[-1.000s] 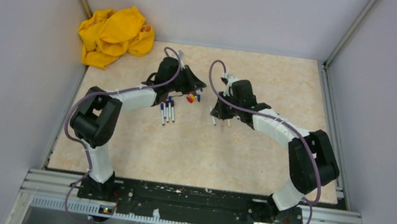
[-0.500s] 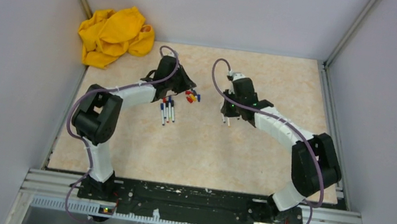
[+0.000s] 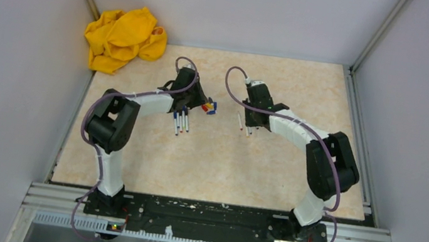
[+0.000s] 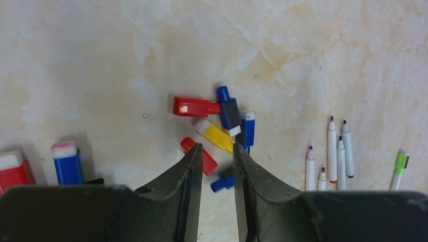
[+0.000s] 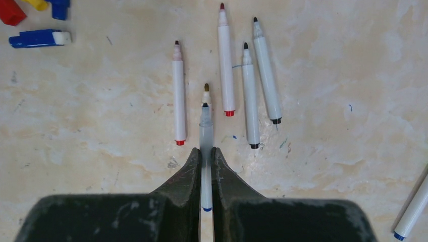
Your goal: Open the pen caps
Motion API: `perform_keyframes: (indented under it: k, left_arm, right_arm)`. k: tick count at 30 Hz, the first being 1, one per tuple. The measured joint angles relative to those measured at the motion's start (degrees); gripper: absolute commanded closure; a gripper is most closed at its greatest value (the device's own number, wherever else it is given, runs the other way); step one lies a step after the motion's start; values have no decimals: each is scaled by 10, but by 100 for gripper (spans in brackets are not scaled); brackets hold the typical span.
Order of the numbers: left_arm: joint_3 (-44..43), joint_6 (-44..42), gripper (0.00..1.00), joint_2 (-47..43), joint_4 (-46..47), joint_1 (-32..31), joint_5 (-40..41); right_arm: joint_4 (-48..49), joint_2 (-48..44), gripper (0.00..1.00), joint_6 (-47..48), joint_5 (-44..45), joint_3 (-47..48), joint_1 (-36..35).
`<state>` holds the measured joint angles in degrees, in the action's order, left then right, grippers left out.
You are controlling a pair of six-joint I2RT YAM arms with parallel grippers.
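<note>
The left hand hangs low over the desk, its jaws a narrow gap apart with nothing between them. Just beyond its fingertips lie the loose pen caps in a tight cluster: a red one, a yellow one with a white end, a blue one with a dark panel, a blue one with a white tip, a second red one beside the left finger, and a small blue one partly hidden under the fingers. Whatever print they carry is too small to read. At the left edge of that view a red piece and a blue piece, both with pale tops, stand side by side.

The right hand is closed on a held pen. Its pale barrel runs straight out between the fingers, its bare dark tip points away and its blue end shows low in the gap. On the desk beyond lie more uncapped pens, roughly parallel with tips pointing away. Two have red ends and two black, and a fifth with a brownish tip lies in line behind the held one. No lettering can be made out on any barrel. Another pen with a blue end lies at the lower right corner.

From above, a crumpled yellow cloth sits at the far left corner of the desk.
</note>
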<state>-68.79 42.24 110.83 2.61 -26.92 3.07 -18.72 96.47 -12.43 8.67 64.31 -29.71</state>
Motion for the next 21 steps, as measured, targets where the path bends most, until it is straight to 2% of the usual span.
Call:
perform_keyframes:
  k: [17, 21]
  left_arm:
    - [0, -1, 61, 5, -3, -1, 10]
    - [0, -1, 57, -1, -3, -1, 11]
  right_arm:
    - [-12, 62, 99, 26, 17, 14, 3]
    - [-14, 75, 87, 31, 18, 14, 3]
